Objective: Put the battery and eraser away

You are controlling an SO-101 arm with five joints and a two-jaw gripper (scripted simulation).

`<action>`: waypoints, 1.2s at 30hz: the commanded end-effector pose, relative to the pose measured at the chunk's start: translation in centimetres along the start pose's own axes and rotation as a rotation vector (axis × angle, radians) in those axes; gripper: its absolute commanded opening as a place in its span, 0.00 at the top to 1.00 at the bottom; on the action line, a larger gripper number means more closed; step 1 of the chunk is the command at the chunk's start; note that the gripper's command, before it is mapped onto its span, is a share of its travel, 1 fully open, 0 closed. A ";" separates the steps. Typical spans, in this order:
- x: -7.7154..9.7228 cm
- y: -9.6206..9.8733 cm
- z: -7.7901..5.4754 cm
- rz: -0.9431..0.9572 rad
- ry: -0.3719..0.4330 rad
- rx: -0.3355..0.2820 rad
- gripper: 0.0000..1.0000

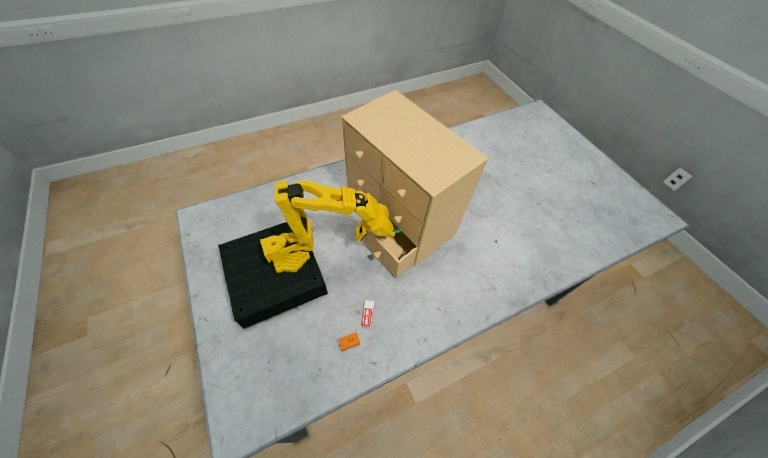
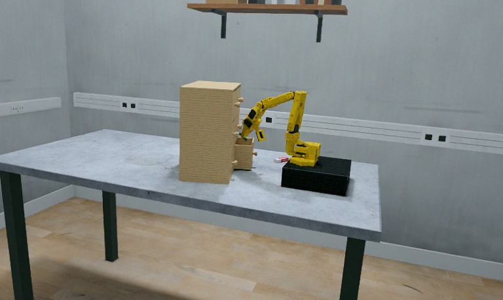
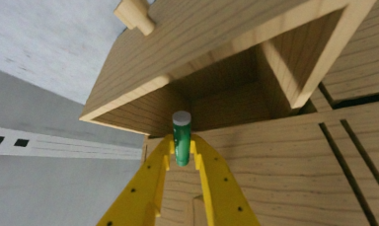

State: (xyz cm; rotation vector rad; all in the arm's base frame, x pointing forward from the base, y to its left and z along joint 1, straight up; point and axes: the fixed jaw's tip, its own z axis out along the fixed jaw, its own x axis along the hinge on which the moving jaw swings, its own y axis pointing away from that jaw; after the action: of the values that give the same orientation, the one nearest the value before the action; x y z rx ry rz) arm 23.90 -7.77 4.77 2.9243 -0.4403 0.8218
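Observation:
The chest has its bottom right drawer pulled out. The part of its inside that shows in the wrist view holds nothing. My gripper is shut on the green AAA battery, whose grey end sticks out past the fingertips. The battery is above the open drawer's rear part, close to the chest front. The eraser, red and white, lies on the table. The bottom left drawer's front is hidden by the arm in the top view; it looks shut in the exterior view.
An orange block lies on the table near the eraser. The black base block carries the arm. The drawer knobs stick out from the chest front, close to the gripper.

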 end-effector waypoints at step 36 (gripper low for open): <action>-1.6 0.1 1.8 -0.004 -0.022 0.000 1.00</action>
State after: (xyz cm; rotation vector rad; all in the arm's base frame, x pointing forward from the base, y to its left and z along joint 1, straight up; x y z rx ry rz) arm 23.89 -7.77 3.18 2.9203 -0.4397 0.8330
